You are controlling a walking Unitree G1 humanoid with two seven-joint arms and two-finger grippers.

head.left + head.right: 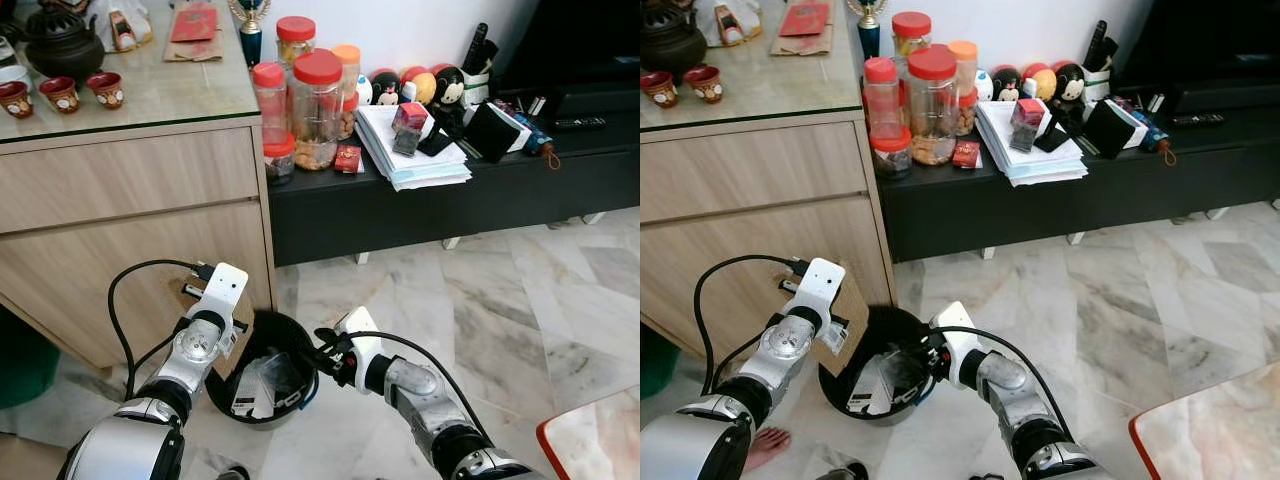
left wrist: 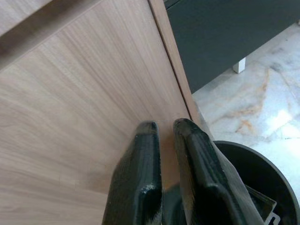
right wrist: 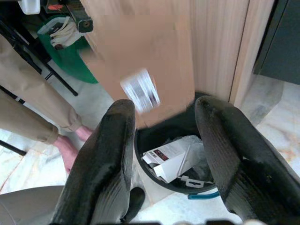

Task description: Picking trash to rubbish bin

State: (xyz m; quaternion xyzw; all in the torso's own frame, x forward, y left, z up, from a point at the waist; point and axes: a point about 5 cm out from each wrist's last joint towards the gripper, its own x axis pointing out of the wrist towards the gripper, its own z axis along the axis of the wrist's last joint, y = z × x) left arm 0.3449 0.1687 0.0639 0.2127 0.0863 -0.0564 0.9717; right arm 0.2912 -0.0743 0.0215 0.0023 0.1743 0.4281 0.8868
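Note:
A black round rubbish bin [image 1: 890, 316] stands on the marble floor at the corner of the wooden cabinet. Inside it lie a white box [image 3: 164, 157] and crumpled wrappers. My left gripper [image 2: 164, 136] is slightly open and has let go of a flat piece of brown cardboard [image 1: 843, 320] with a barcode label [image 3: 139, 90]. The cardboard is falling at the bin's left rim, against the cabinet side. My right gripper [image 1: 322, 350] is open at the bin's right rim. Its fingers [image 3: 105, 159] point across the bin towards the cardboard, with nothing between them.
The wooden cabinet [image 1: 130, 230] rises just behind the bin. A low black bench [image 1: 420, 210] with jars and papers runs to its right. A person's leg and bare foot [image 1: 765, 445] are at my left. A green container [image 1: 20, 360] sits far left, a red-edged surface [image 1: 590, 440] near right.

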